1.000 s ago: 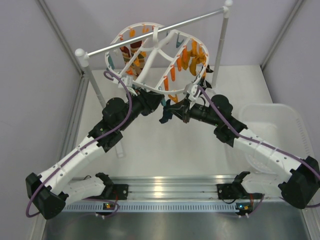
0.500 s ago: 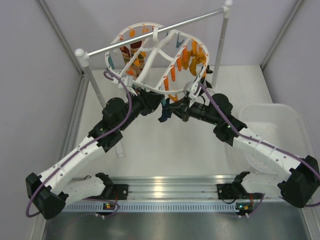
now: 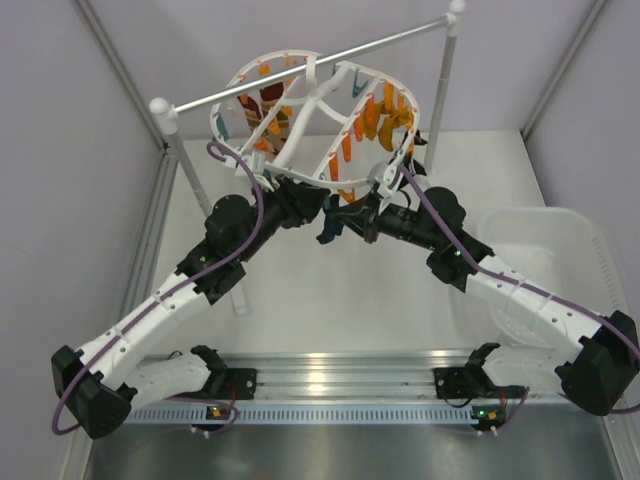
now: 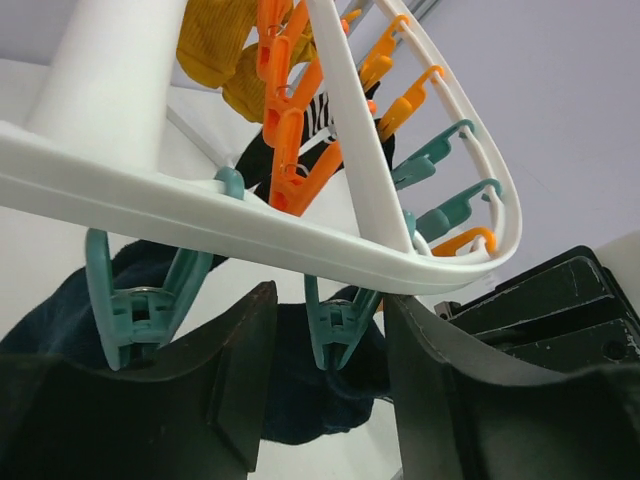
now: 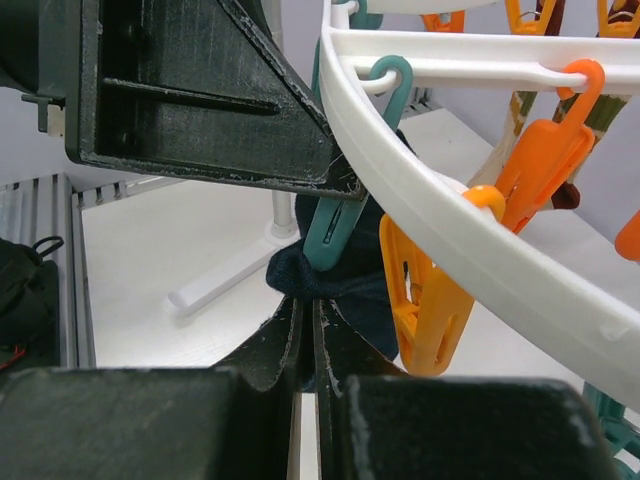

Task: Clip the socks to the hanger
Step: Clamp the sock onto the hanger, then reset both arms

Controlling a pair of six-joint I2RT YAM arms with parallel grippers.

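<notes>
The white ring hanger [image 3: 297,125] hangs from the rod, with orange and teal clips round its rim. My right gripper [image 3: 352,216] is under the near rim, shut on a bunched dark teal-navy sock [image 3: 330,230]. In the right wrist view the closed gripper [image 5: 308,305] pinches the sock [image 5: 345,280] right below a teal clip [image 5: 335,230]. My left gripper [image 3: 323,203] is open. In the left wrist view its jaws [image 4: 330,330] stand either side of a teal clip [image 4: 340,325] under the rim [image 4: 250,225], and the sock [image 4: 310,390] hangs behind the clip's tip. I cannot tell whether the clip grips it.
A mustard-orange sock [image 3: 395,115] and a maroon-striped sock [image 3: 272,100] hang on the far clips. The white-and-metal rod stand [image 3: 310,65] carries the hanger, and its foot [image 5: 225,275] lies on the table. A clear plastic bin [image 3: 545,250] sits at the right.
My right gripper has kept the sock in about the same place under the hanger's near rim. The left arm has barely moved.
</notes>
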